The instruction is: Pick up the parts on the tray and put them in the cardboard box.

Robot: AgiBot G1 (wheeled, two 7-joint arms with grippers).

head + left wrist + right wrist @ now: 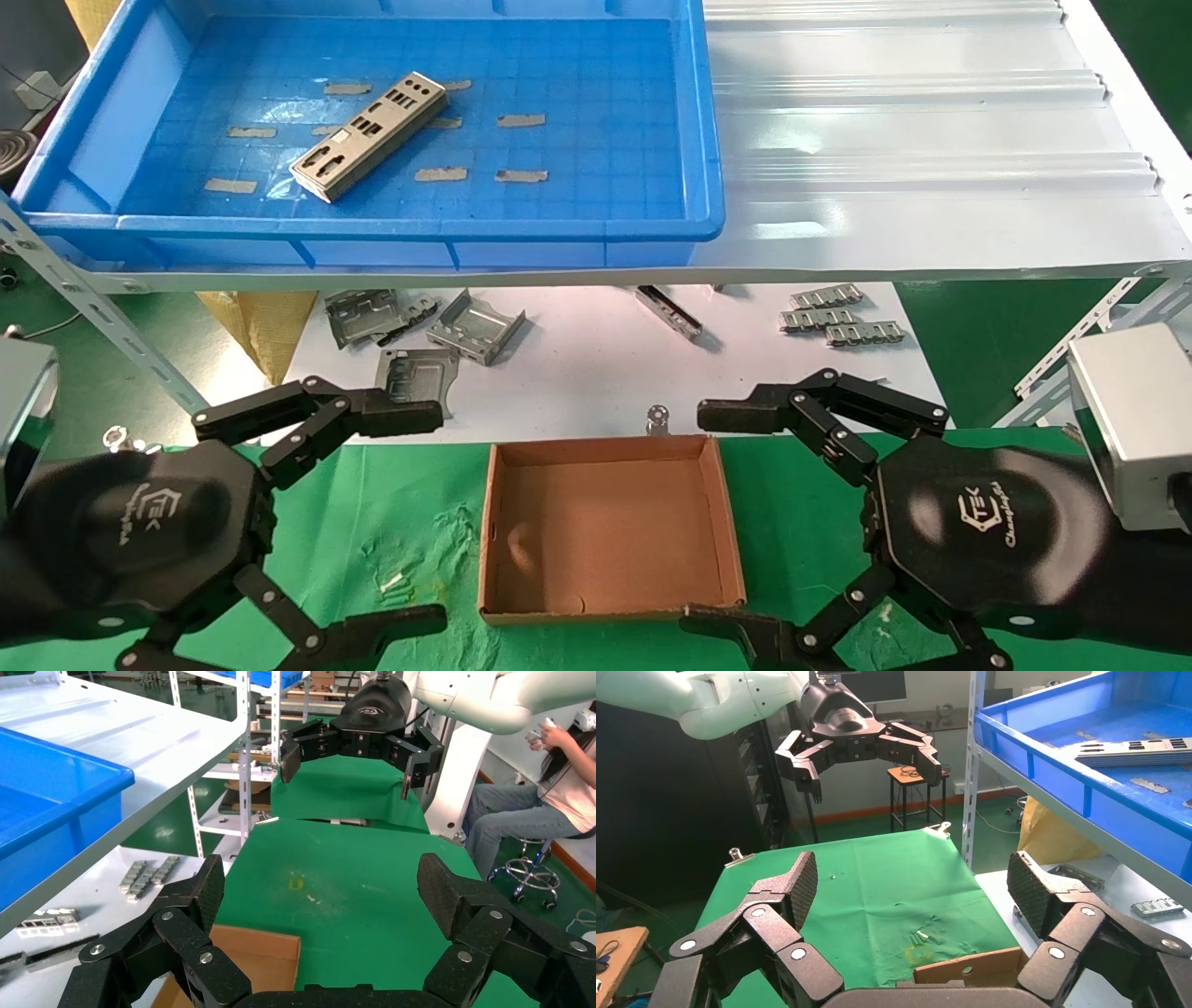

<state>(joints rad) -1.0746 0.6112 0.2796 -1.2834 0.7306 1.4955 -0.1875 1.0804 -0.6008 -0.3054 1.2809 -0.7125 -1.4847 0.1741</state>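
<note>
One silver-grey punched metal plate [368, 135] lies at an angle on the floor of the blue tray [372, 228], on the upper shelf at the left. It also shows in the right wrist view [1134, 749]. The empty brown cardboard box [605, 531] sits on the green cloth, low and in the middle. My left gripper [440, 517] is open and empty just left of the box. My right gripper [697, 517] is open and empty just right of it. Each wrist view shows its own open jaws over the cloth and a corner of the box [246, 959] [968, 969].
A white corrugated sheet [913, 140] covers the shelf right of the tray. Below the shelf, bent grey brackets [475, 326] and ridged strips [843, 317] lie on a white surface. Slotted metal struts [84, 298] stand at both sides. A person [555, 797] sits beyond the table.
</note>
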